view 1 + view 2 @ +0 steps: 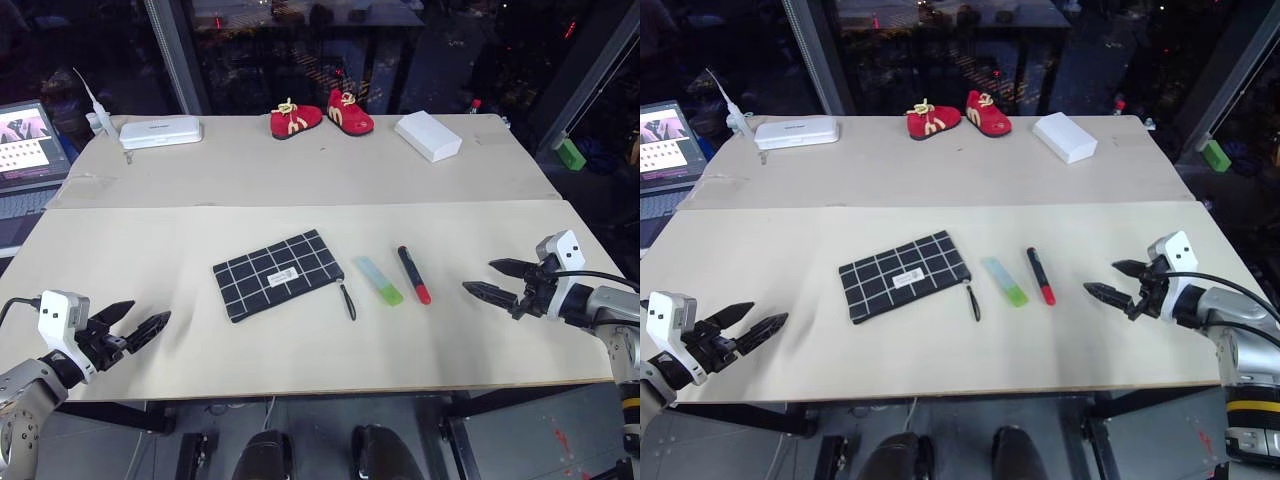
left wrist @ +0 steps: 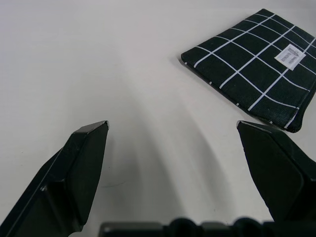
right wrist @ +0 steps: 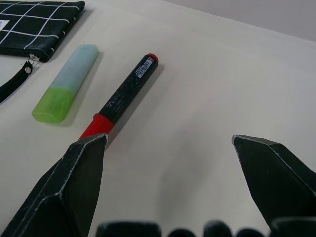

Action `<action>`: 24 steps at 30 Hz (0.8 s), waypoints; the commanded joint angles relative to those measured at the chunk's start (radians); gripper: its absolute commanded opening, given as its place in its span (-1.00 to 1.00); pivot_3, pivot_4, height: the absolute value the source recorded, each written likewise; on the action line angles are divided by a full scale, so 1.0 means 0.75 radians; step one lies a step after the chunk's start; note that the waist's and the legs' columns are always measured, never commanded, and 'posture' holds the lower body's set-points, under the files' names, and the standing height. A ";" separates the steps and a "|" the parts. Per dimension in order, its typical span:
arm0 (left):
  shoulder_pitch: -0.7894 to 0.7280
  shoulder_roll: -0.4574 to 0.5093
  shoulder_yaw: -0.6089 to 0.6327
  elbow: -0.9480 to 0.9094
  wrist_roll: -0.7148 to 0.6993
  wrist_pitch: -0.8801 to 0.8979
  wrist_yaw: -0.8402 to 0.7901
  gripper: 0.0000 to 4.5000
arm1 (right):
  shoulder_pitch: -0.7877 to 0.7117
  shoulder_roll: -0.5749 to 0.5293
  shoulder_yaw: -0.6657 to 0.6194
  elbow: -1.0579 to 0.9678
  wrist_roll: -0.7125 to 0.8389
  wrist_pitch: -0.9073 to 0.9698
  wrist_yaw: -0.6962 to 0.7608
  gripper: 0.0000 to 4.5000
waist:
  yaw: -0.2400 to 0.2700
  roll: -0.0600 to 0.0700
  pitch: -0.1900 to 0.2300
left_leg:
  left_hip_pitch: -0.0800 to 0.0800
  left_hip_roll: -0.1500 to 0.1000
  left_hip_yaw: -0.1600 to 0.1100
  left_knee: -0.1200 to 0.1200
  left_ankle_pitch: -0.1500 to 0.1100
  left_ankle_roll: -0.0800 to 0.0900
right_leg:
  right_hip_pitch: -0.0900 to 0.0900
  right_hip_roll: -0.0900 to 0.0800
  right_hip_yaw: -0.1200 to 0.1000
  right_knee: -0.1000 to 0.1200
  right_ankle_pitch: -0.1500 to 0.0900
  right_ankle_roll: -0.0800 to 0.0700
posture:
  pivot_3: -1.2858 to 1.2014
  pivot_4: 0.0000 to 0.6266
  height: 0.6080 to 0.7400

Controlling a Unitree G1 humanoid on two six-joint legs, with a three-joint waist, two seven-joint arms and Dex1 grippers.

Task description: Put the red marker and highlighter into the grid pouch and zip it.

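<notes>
We list by colour. Grid pouch (image 1: 279, 274): black fabric, white grid lines, small white label, black pull cord. Highlighter (image 1: 379, 280): translucent pale blue, bright green end. Red marker (image 1: 414, 274): black barrel, red at both ends. Table (image 1: 300, 170): pale beige. Small shoes (image 1: 320, 116): red with yellow trim. Two boxes (image 1: 428, 135): white. We note black fingers (image 2: 79, 168) on both grippers.

Grid pouch (image 1: 280, 273), highlighter (image 1: 380, 280), red marker (image 1: 414, 274) lie side by side.
</notes>
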 commanded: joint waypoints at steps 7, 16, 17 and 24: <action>-0.055 0.091 -0.140 0.095 0.211 -0.331 -0.193 1.00 | -0.113 0.086 0.023 0.062 -0.014 -0.003 -0.052 0.19 | -0.002 0.001 0.000 | 0.001 -0.001 0.001 0.000 0.000 0.000 | 0.000 0.001 0.000 0.000 0.000 0.000 | 0.03 -0.52 1.00; -0.173 0.161 -0.249 0.224 0.390 -0.659 -0.272 1.00 | -0.199 0.115 0.064 0.025 0.017 0.022 -0.018 -0.98 | 0.001 0.001 0.000 | -0.001 0.001 0.001 0.000 0.000 0.000 | -0.001 0.000 -0.001 0.000 0.000 -0.001 | 0.03 -0.52 1.00; -0.185 0.172 -0.261 0.231 0.408 -0.679 -0.280 1.00 | -0.210 0.127 0.082 -0.004 0.023 0.033 -0.007 -0.98 | 0.000 0.001 0.000 | 0.000 0.001 0.001 0.000 0.000 0.000 | -0.001 0.000 -0.001 0.000 0.000 -0.001 | 0.03 -0.52 1.00; -0.258 0.223 -0.364 0.316 0.527 -0.870 -0.333 1.00 | -0.370 0.324 0.274 -0.174 -0.012 0.135 -0.104 -0.98 | -0.016 0.001 0.000 | -0.001 0.002 0.002 0.000 0.000 0.000 | -0.004 0.000 0.000 0.003 0.000 -0.001 | 0.03 -0.52 1.00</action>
